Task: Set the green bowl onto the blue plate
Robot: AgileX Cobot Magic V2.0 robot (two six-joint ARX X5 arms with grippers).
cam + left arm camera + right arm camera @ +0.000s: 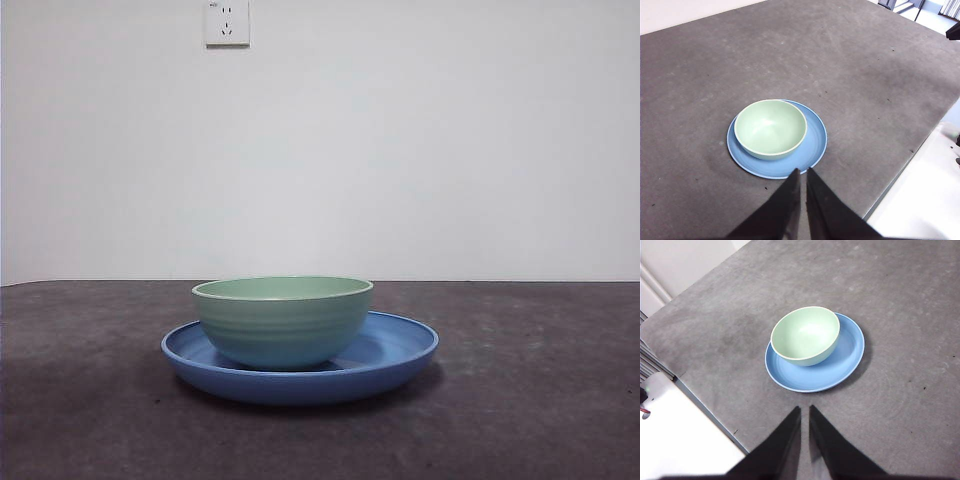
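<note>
- Mint-green against glossy blue: the green bowl (282,320) sits upright inside the blue plate (400,350), its base on the plate's shallow floor, and nothing holds it.
- It is not centred. In the front view the bowl stands toward the left part of the plate, and both wrist views show a wider crescent of bare blue on one side than on the other (the bowl's wall looks close to the raised rim on the narrow side, though I cannot tell if they touch).
- The left claw (801,172) hangs above the dark grey table (865,75), well clear of the dishes, its two black jaws drawn close with only a thin slit between them and nothing in it.
- The right claw (805,410) hangs high on the opposite side, jaws likewise nearly together and empty.
- Neither arm shows in the front view, only the white wall and its socket (227,22) behind the dishes.
- To my eye the placing is done; what remains is simply to leave it be.
- Doing that well means keeping both claws high and away, so no jaw clips the bowl's lighter rim or nudges the plate.
- The bowl stands level, so I see no need for a correcting touch.
</note>
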